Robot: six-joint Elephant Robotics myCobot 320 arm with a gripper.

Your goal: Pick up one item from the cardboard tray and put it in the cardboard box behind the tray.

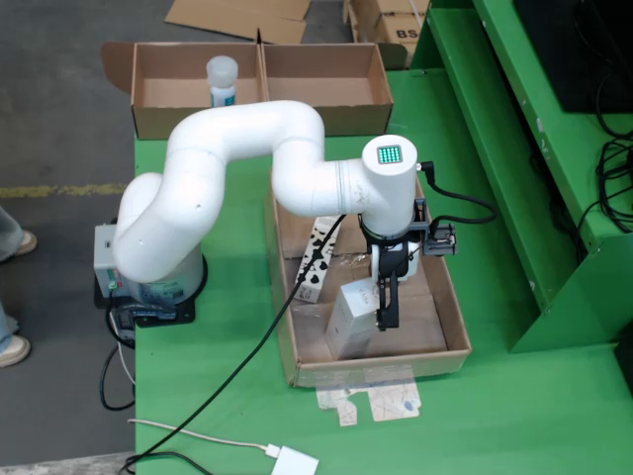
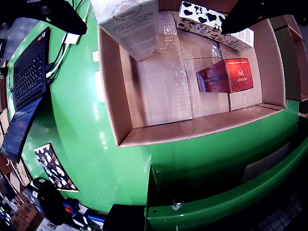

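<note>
The cardboard tray (image 1: 376, 368) lies on the green table. In it are a white carton (image 1: 351, 319) standing upright and a cow-patterned carton (image 1: 321, 259). My gripper (image 1: 388, 315) points down into the tray, just right of the white carton. In the gripper view the dark fingers (image 2: 57, 17) are spread wide at the top corners, and the white carton (image 2: 129, 26) sits between them, close to the left one. That view also shows the cow-patterned carton (image 2: 202, 21), a red box (image 2: 226, 76) and the tray's wall (image 2: 192, 129). The cardboard box (image 1: 326, 109) stands behind the tray.
A white bottle (image 1: 223, 81) stands in the box's left compartment. A white cable (image 1: 247, 361) crosses the table to a white adapter (image 1: 297, 463). Paper scraps (image 1: 371, 401) lie before the tray. A green frame (image 1: 534, 178) rises on the right. A laptop (image 2: 29, 72) shows in the gripper view.
</note>
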